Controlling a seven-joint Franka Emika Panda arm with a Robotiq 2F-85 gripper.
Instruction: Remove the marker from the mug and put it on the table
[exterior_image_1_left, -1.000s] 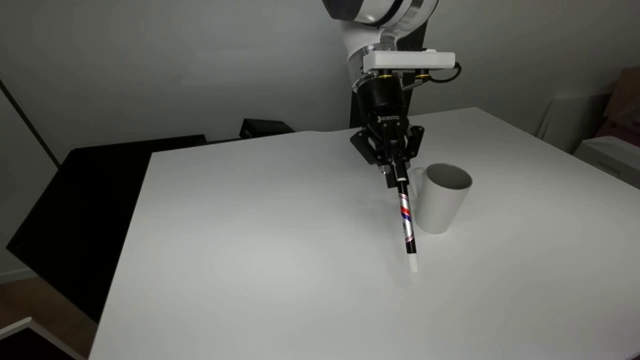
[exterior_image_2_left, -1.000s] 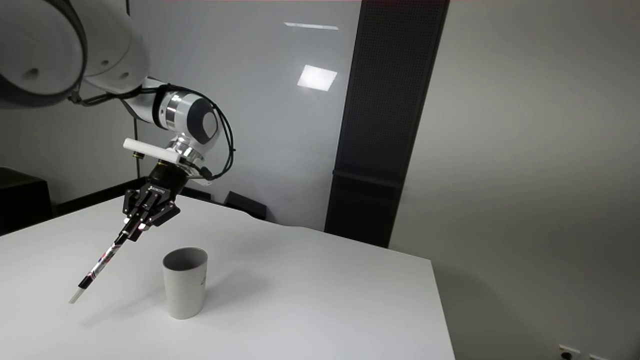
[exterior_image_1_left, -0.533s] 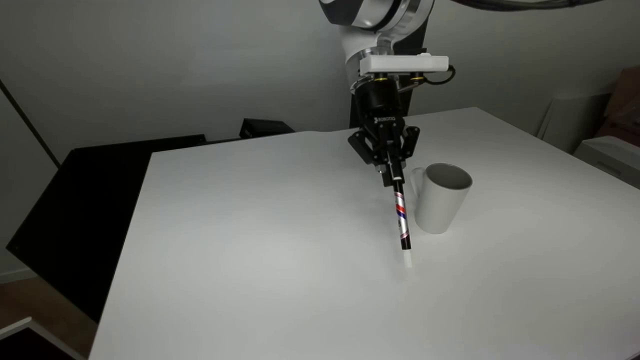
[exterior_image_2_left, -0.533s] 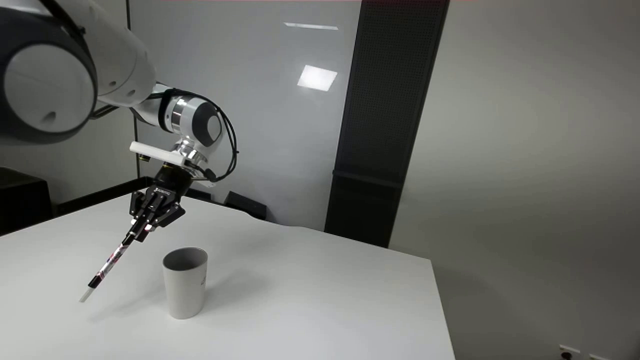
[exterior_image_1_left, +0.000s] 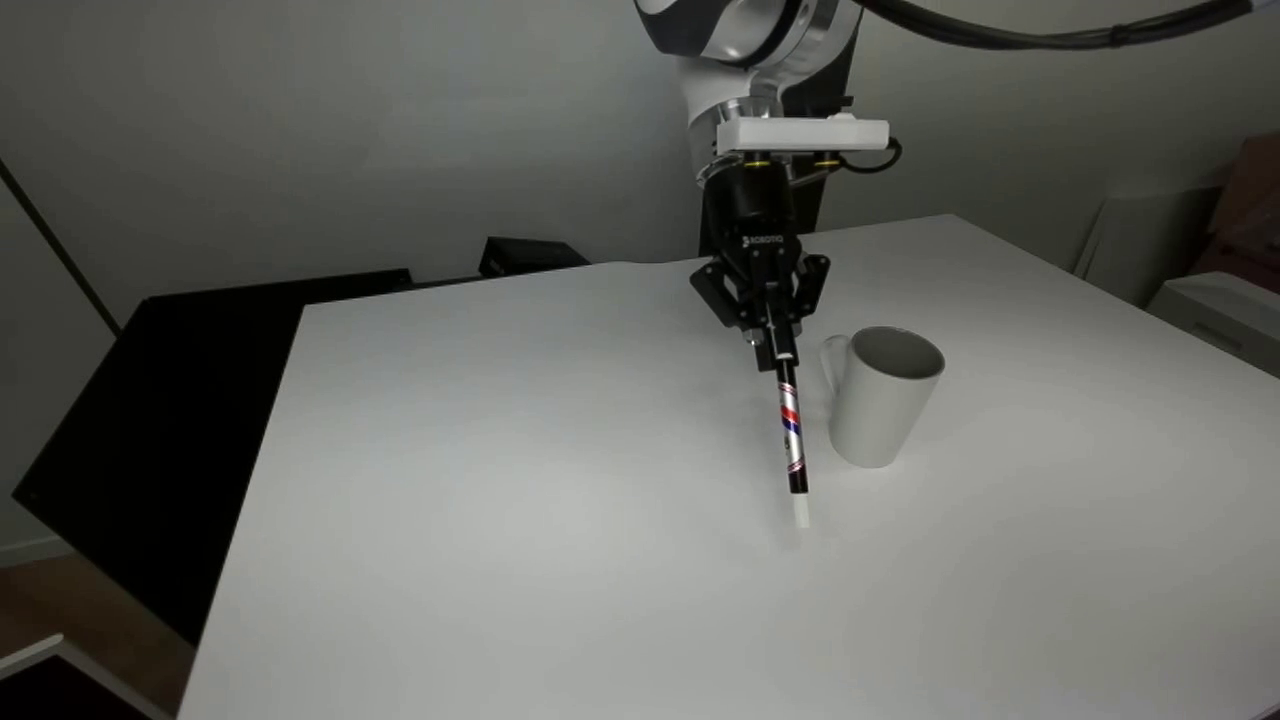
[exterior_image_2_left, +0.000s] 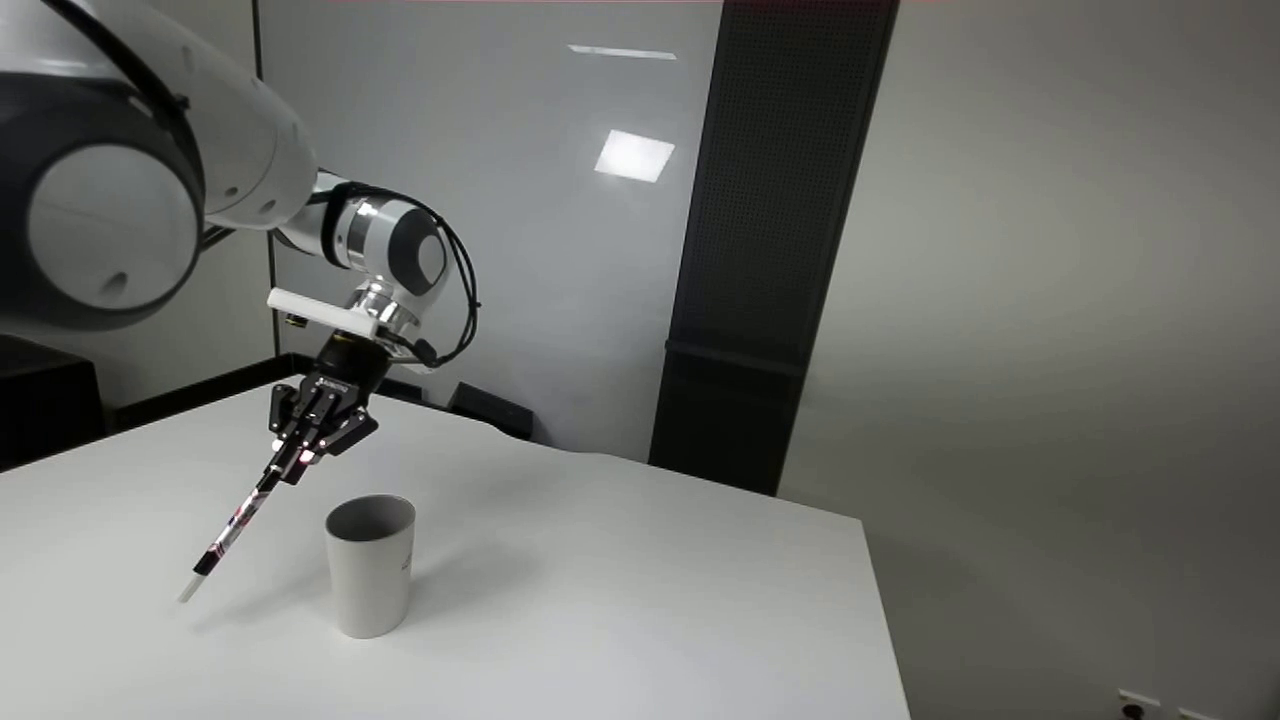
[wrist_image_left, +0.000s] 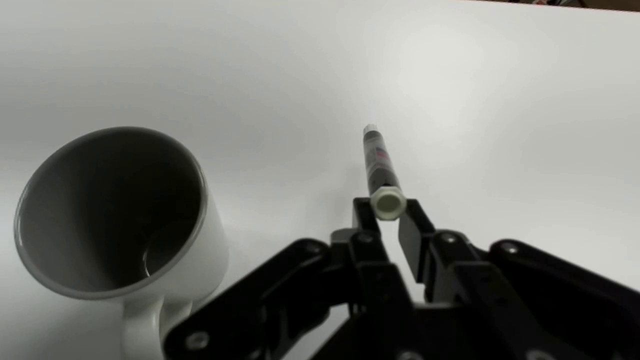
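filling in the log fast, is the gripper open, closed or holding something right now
Gripper: closed on the marker, jaws holding it near its upper end, outside the mug.

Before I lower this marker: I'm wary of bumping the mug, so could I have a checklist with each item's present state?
1. Marker out of the mug: ok, held beside it.
2. Gripper shut on the marker: ok, near its upper end.
3. Gripper clear of the mug: ok, a gap shows in both exterior views.
4. Mug standing upright: ok.
5. Marker level for laying down: not ok, it slants with its white lower end downward.
6. Room left between that end and the table: cannot tell how much.
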